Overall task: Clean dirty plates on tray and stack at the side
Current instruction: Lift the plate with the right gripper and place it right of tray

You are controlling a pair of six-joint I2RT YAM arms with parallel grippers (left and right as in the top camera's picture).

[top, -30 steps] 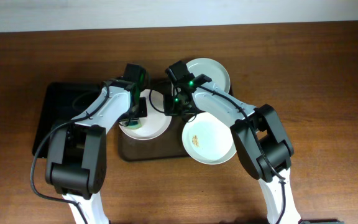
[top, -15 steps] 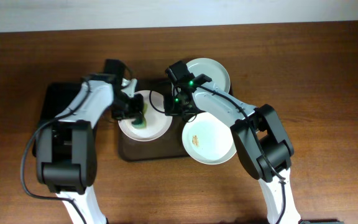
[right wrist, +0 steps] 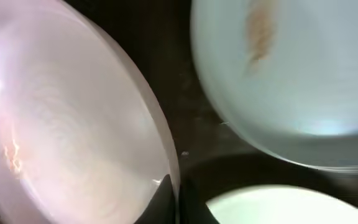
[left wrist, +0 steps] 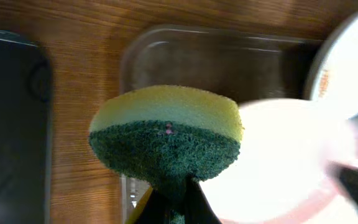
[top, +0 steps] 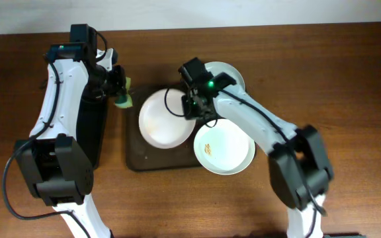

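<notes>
Front plate (top: 225,149) lies nearest, over the near right corner of the tray (top: 136,157), its edge reaching out past the tray rim above the worktop (top: 349,99); a small orange-brown smear shows on its left part; how it is supported there is hard to tell.

Left plate (top: 166,119) covers much of the tray's middle; in the left wrist view it is washed out to plain white, so no marks can be read there; the right wrist view shows a faint orange smear near its rim.

Right gripper (top: 192,110) sits at the right edge of the left plate, jaws closed down on the rim; only two dark finger tips show at the bottom of the right wrist view, the rest cut off.

Left gripper (left wrist: 176,202) is off the tray's left side, above the worktop between the tray and the black tray (top: 96,132), pinched tight on a sponge (left wrist: 166,130), yellow above, green scourer below; the fingers are mostly out of frame.

The left arm hides most of the black tray.

Far plate (top: 229,74) lies farthest, at the tray's far right corner, its left part hidden by the right arm; smeared orange-brown; whether it rests on the tray I cannot tell.
</notes>
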